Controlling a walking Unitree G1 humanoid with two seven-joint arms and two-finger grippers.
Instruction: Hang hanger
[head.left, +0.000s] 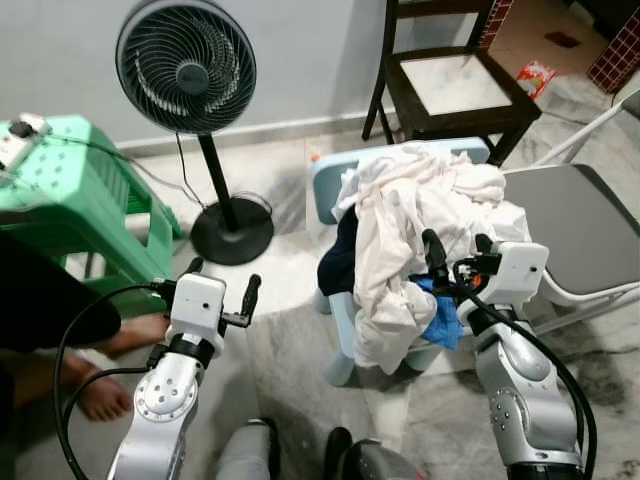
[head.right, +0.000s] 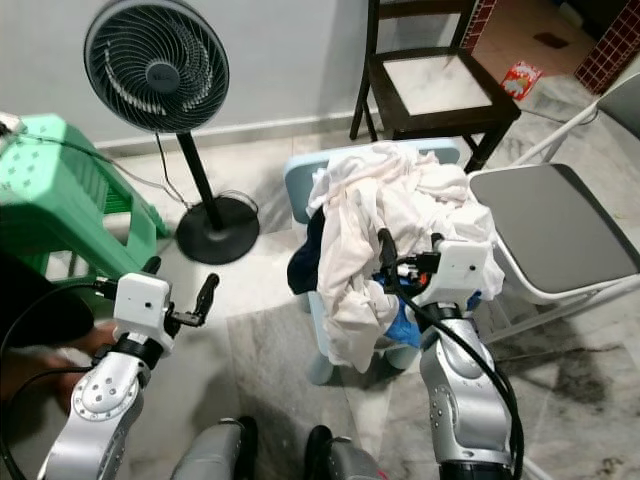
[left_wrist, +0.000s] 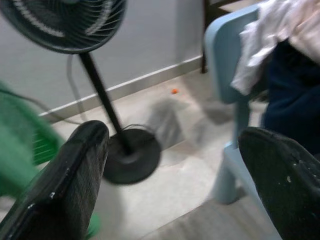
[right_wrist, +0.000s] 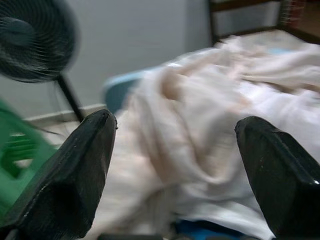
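Observation:
A small light-blue plastic chair (head.left: 324, 183) stands in front of me, heaped with a pile of white clothes (head.left: 420, 205). A dark navy garment (head.left: 340, 262) and a blue cloth (head.left: 443, 318) hang among them. My right gripper (head.left: 457, 250) is open, raised at the near right side of the pile, its fingers apart just over the white cloth (right_wrist: 200, 135). My left gripper (head.left: 222, 280) is open too, held over bare floor to the left of the chair, with nothing between its fingers (left_wrist: 70, 175).
A black standing fan (head.left: 190, 65) stands at the back left, with a green plastic stool (head.left: 90, 170) beside it. A dark wooden chair (head.left: 520, 108) is behind the pile and a grey folding chair (head.left: 575, 220) is to its right. A person's bare foot (head.left: 100, 395) is at the near left.

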